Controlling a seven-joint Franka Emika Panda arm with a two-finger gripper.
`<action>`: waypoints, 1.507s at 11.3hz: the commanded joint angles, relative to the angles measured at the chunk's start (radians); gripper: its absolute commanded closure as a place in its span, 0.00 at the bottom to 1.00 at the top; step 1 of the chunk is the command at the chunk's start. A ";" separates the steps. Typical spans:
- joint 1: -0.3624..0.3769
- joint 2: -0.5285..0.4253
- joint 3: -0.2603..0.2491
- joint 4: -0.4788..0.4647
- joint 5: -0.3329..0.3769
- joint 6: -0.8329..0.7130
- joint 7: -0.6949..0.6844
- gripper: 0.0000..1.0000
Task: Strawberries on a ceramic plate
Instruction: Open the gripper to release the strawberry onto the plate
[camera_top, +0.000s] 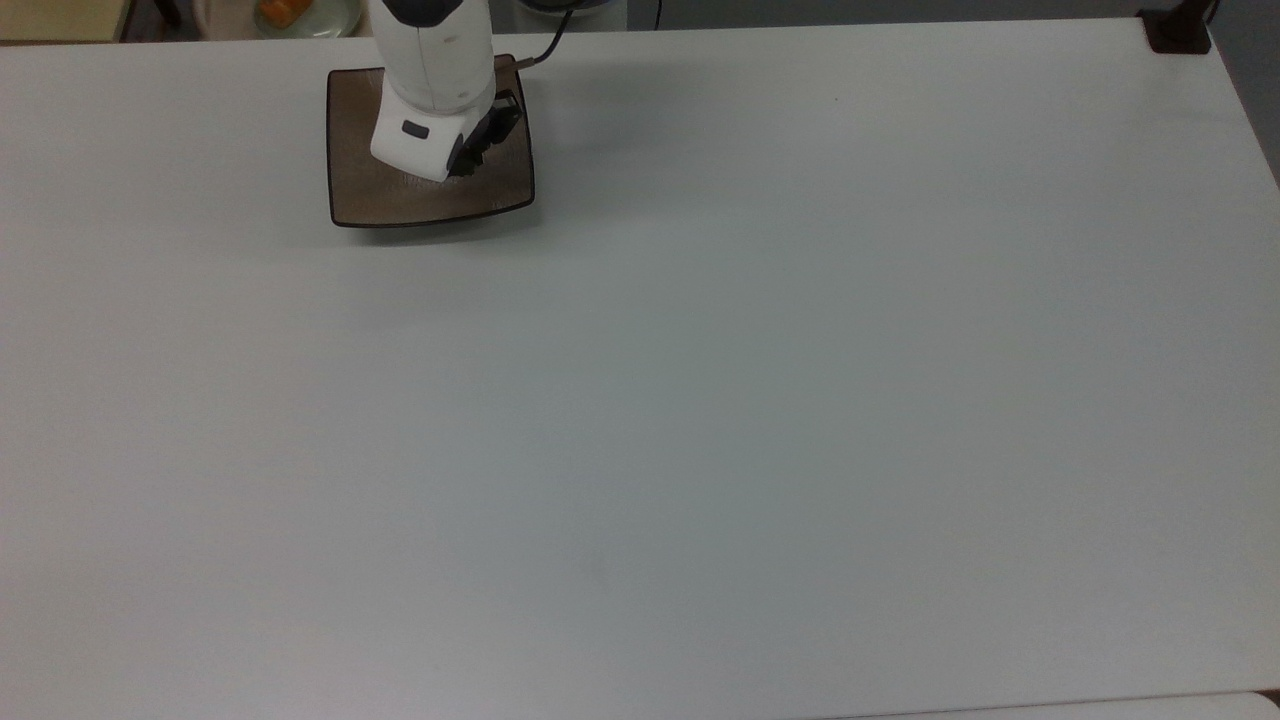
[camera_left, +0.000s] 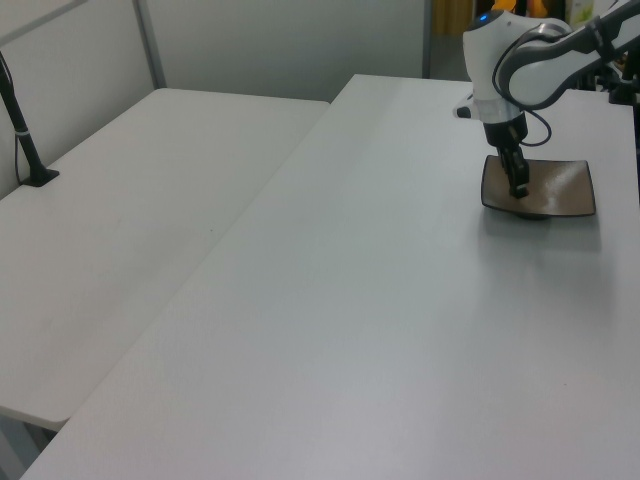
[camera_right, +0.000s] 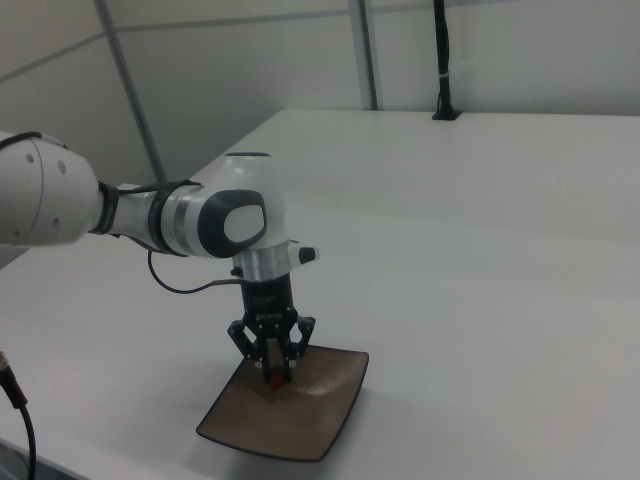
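i have the gripper (camera_right: 273, 377) low over the ceramic plate (camera_right: 320, 415), its fingers closed down to a narrow gap on the strawberry (camera_right: 274, 380), a small red speck between the tips just above the plate's surface. in the top view the plate (camera_top: 355, 195) sits near the white table's (camera_top: 700, 400) far left corner.

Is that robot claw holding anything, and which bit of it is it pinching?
Yes. The black two-finger gripper is shut on a tiny dark red strawberry, pinching its body between the fingertips, just above the square tan-brown ceramic plate.
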 joint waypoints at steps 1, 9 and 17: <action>-0.016 -0.006 -0.004 -0.017 -0.021 0.015 -0.016 0.55; -0.007 -0.032 -0.006 0.134 0.043 -0.057 0.137 0.00; 0.001 -0.085 0.069 0.466 0.152 -0.258 0.607 0.00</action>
